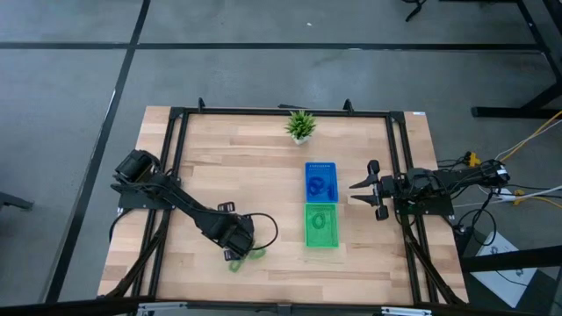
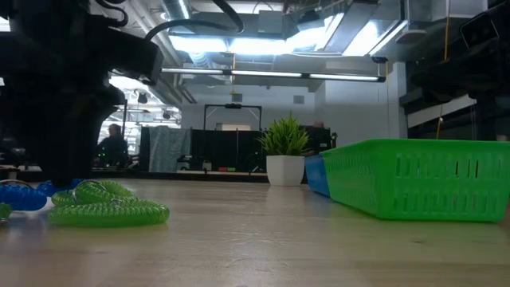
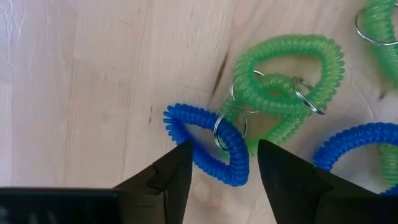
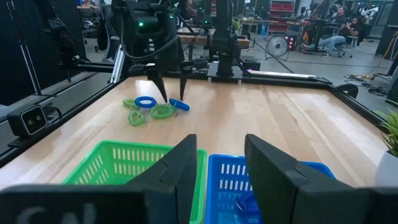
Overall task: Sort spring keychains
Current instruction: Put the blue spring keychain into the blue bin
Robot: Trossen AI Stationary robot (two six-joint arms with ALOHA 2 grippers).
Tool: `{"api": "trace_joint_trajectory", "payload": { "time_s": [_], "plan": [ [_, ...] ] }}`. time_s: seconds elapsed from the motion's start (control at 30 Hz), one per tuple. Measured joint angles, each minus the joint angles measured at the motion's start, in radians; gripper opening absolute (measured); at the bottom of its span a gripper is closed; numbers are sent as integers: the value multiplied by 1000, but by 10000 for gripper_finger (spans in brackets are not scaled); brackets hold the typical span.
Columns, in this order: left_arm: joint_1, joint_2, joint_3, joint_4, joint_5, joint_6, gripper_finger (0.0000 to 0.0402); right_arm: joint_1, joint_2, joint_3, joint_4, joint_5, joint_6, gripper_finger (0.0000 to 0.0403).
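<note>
While spread open, left jaws (image 3: 221, 168) straddling a blue keychain (image 3: 205, 144) lying flat on the wood surface (image 3: 81, 93); fingers (image 3: 171, 177) either side of the coil, not closed on it. Metal ring (image 3: 229, 127) on that blue coil overlapping a green keychain (image 3: 289, 78) just beyond. Second blue coil (image 3: 354, 146) close beside, another green one (image 3: 379, 25) at the frame edge.

Seen from above: left gripper (image 1: 237, 239) low over the loose cluster (image 1: 244, 258) near the front of the surface, well apart from the trays. Low view: green coils (image 2: 107, 206) and a blue coil (image 2: 22, 197) resting flat on the wood, dark arm directly above.

Right jaws (image 4: 221, 168) also open, holding nothing, parked just beside the trays on their right. Blue tray (image 1: 320, 180) and green tray (image 1: 321, 226) touching edge to edge, blue one nearer the potted plant (image 1: 300, 125). Blue keychains (image 1: 320, 185) already inside the blue tray, a green one (image 1: 320, 221) inside the green tray.

Person (image 4: 341, 28) seated far off in the room behind.
</note>
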Motion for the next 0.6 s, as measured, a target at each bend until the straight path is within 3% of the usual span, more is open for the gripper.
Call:
{"api": "trace_joint_trajectory", "payload": {
  "time_s": [0.6],
  "plan": [
    [0,34,0,2,14,0,92,0,0,0,0,0,0,136]
  ]
}}
